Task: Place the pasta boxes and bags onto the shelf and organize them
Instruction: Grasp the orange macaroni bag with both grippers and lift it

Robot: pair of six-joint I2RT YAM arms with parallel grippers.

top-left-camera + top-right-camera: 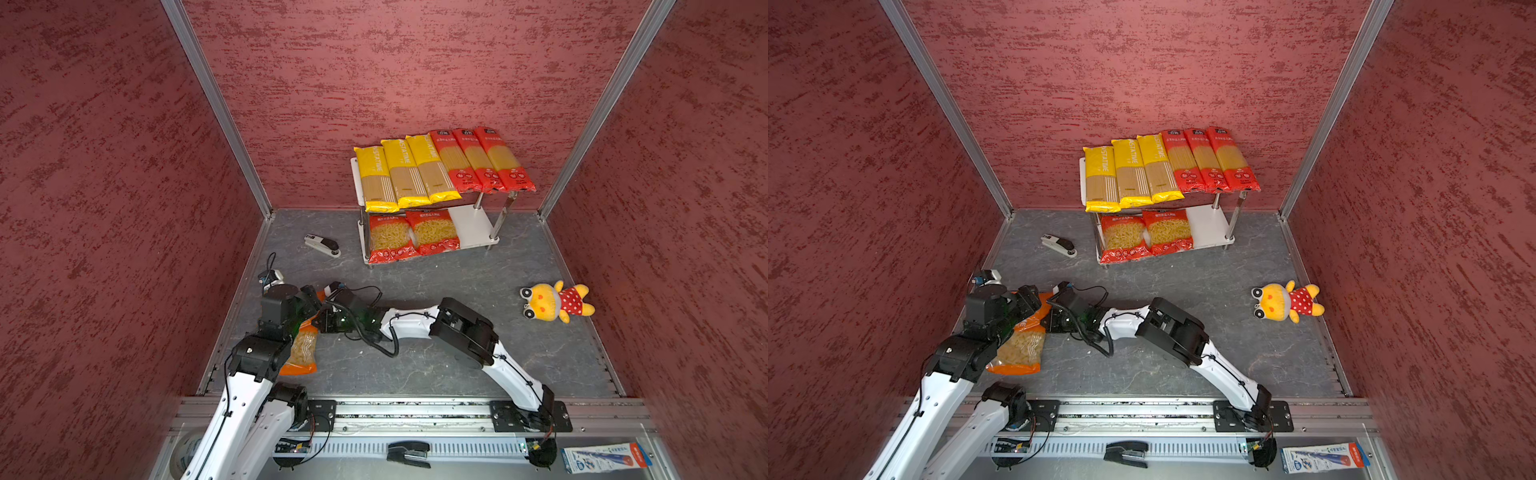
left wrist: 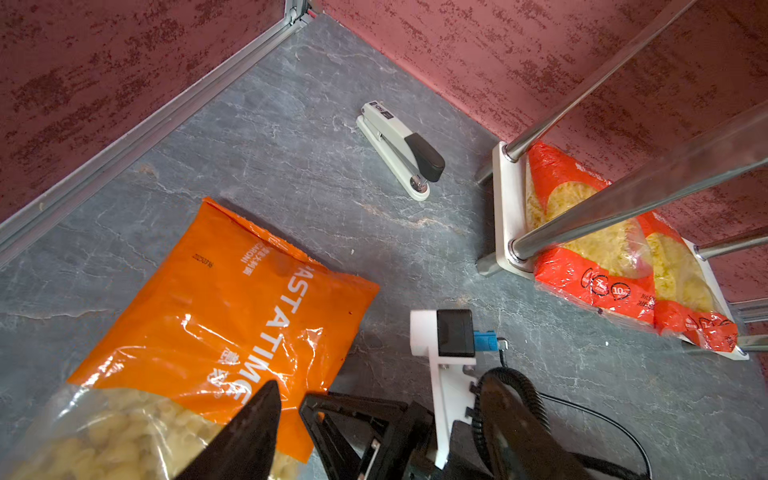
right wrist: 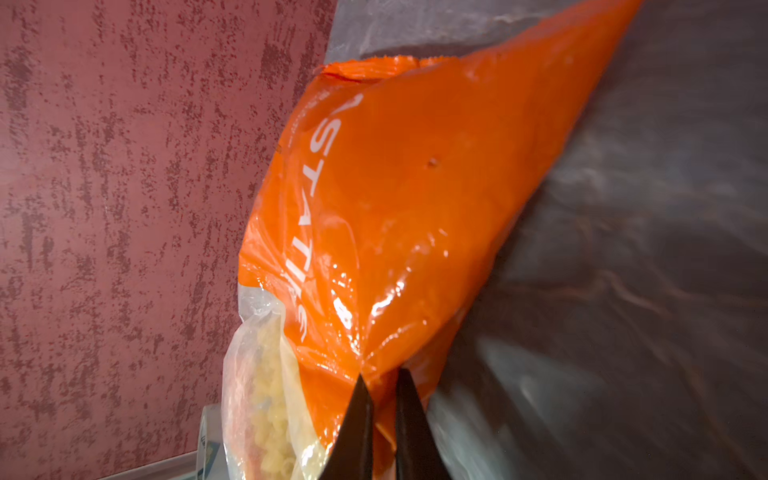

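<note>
Right jaws clamped on orange bag (image 3: 395,208), white lettering "ASTATIME"

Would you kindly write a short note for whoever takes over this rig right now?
Right gripper: shut on an edge of the orange plastic macaroni bag, off the shelf, front left.
Left gripper: open, one finger over that bag.
Done: yellow spaghetti packs and red spaghetti packs, three each, on top of the white two-tier shelf; two wide red pasta bags on its lower board.
Left: shelve the orange bag; the lower board's right end is bare.
</note>
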